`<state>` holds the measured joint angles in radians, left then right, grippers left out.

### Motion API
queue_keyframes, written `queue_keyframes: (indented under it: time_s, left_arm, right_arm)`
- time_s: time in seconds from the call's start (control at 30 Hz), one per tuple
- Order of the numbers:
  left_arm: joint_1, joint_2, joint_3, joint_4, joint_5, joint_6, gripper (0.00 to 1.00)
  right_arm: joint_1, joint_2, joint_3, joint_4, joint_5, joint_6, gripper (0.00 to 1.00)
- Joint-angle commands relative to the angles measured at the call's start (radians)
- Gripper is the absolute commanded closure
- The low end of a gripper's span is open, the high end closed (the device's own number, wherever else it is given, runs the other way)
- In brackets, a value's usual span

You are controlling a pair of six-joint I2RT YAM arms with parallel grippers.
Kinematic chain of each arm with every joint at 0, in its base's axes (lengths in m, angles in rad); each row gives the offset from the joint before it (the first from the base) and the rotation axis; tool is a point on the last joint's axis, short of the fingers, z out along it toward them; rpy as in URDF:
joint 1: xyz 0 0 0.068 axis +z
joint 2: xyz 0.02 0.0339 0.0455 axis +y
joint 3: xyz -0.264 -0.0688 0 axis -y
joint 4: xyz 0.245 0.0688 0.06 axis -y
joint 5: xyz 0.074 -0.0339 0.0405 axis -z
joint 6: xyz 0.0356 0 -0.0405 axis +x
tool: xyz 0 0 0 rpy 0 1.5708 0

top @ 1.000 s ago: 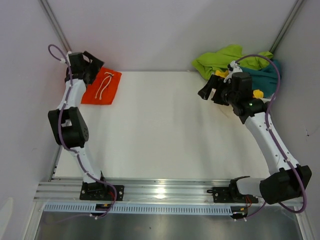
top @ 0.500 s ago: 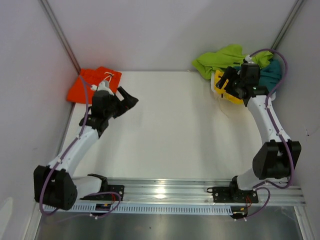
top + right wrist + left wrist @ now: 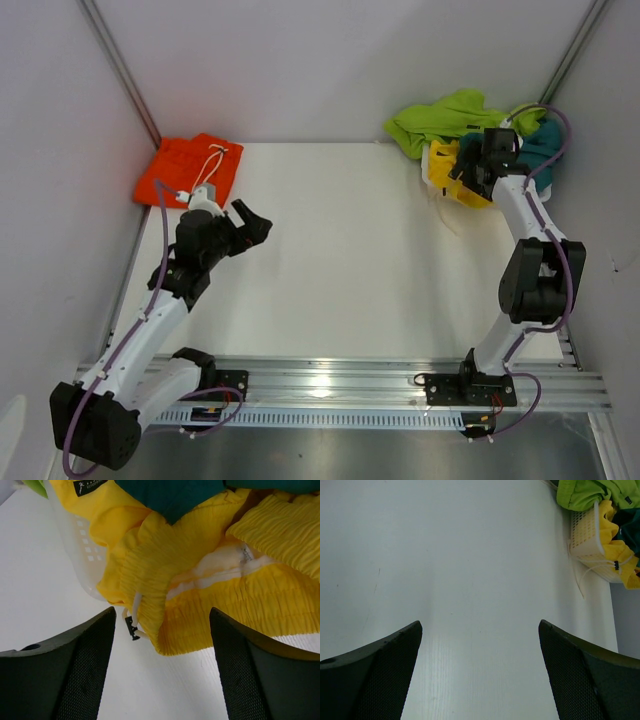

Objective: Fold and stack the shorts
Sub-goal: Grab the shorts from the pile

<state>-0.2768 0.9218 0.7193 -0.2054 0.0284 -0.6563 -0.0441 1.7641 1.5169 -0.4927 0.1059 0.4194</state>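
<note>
Left gripper (image 3: 252,218) is hanging over bare table (image 3: 340,260) with its jaws spread wide and nothing between them. It is probably waiting there for the next garment. Behind it, in the far-left corner, the orange shorts (image 3: 190,170) are lying folded flat with the white drawstring on top, likely as the start of the stack.

Over in the far-right corner, the lime green shorts (image 3: 440,115), yellow shorts (image 3: 200,595) and teal shorts (image 3: 540,150) are spilling out of a white mesh basket (image 3: 75,535), unfolded. The right gripper (image 3: 162,611) is reaching into this heap, its jaws parted on either side of the yellow waistband and not gripping anything. It seems to be lining up to pull that pair out.

One black tag (image 3: 90,485) with white print is showing on the yellow fabric, but the lettering is too small to read.
</note>
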Motion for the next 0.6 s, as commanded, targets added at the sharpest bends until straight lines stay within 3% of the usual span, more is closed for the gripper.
queue_keyframes:
  time_s: [0.0,0.17,0.2,0.23,0.27,0.33,0.37,0.57]
  left_arm:
    - [-0.009,-0.034,-0.023,-0.003,-0.013,0.049,0.01]
    - [-0.009,-0.034,-0.043,0.012,0.016,0.046,0.01]
    - [-0.009,-0.031,-0.043,0.015,0.025,0.047,0.01]
    - [-0.009,-0.028,-0.043,0.021,0.027,0.047,0.01]
    - [-0.009,-0.021,-0.043,0.026,0.03,0.047,0.01]
    - [-0.009,-0.012,-0.041,0.035,0.042,0.049,0.01]
    - [-0.009,-0.002,-0.038,0.035,0.044,0.047,0.01]
    - [-0.009,0.002,-0.052,0.049,0.056,0.046,0.01]
  right_arm:
    - [0.0,0.041,0.046,0.094,0.003,0.03,0.23]
    - [0.0,0.103,0.06,0.147,-0.067,0.073,0.31]
    - [0.0,0.113,0.057,0.178,-0.089,0.093,0.38]
    - [0.0,0.118,0.06,0.195,-0.094,0.102,0.46]
    - [0.0,0.124,0.065,0.207,-0.125,0.108,0.67]
    - [-0.01,0.149,0.123,0.217,-0.159,0.128,0.85]
    - [-0.016,0.159,0.156,0.214,-0.185,0.128,1.0]
    - [-0.091,0.202,0.544,0.181,-0.328,0.15,1.0]
